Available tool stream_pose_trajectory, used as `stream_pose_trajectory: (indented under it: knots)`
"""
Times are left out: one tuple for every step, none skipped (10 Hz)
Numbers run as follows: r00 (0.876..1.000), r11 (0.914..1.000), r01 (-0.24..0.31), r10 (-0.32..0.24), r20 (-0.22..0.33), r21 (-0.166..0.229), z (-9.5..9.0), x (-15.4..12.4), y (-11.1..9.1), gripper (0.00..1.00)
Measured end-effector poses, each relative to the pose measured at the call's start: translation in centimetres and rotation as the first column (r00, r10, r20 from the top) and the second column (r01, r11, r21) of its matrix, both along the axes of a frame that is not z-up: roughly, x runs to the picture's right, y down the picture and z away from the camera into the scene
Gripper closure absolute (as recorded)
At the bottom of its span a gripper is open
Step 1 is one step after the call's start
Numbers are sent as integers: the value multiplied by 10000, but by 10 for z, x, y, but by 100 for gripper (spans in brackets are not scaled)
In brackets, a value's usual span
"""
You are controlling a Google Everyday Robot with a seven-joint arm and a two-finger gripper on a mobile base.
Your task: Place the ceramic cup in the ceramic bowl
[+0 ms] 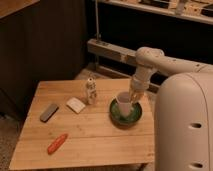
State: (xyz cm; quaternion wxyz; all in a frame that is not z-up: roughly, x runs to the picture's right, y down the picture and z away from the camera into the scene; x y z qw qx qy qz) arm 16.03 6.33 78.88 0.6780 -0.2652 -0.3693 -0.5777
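Note:
The white ceramic cup (123,104) stands upright inside the glossy green ceramic bowl (131,118) on the right part of the wooden table (95,135). My gripper (134,94) hangs from the white arm directly over the cup's right rim, touching or nearly touching it. The cup's base shows against the bowl's inside.
A small white bottle with a dark label (90,92) stands left of the bowl, with a flat white square (76,104) beside it. A grey flat object (49,112) and an orange-red object (57,143) lie on the left. My white body (185,125) fills the right side. Metal shelving (112,50) stands behind.

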Motion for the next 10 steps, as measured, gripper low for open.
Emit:
stream_pose_trajectory:
  knots:
    - [10000,10000,6,-6,-37,-1,1,3,3,99]
    - [10000,10000,30,-30,-41,45,6,-2,4,99]
    - [10000,10000,46,-46,-25,66,8,-6,4,97]
    - [10000,10000,62,-62,-55,68,8,-6,5,92]
    - [9999,10000,42,-41,-106,80,8,-3,6,81]
    - [9999,9999,58,-57,-118,99,9,-3,7,76]
    - [9999,9999,86,-85,-103,99,9,-5,8,66]
    - [9999,9999,97,-96,-92,106,9,-6,7,60]
    - [9999,9999,112,-111,-111,122,10,-7,8,55]
    - [9999,9998,112,-110,-131,151,10,-7,8,55]
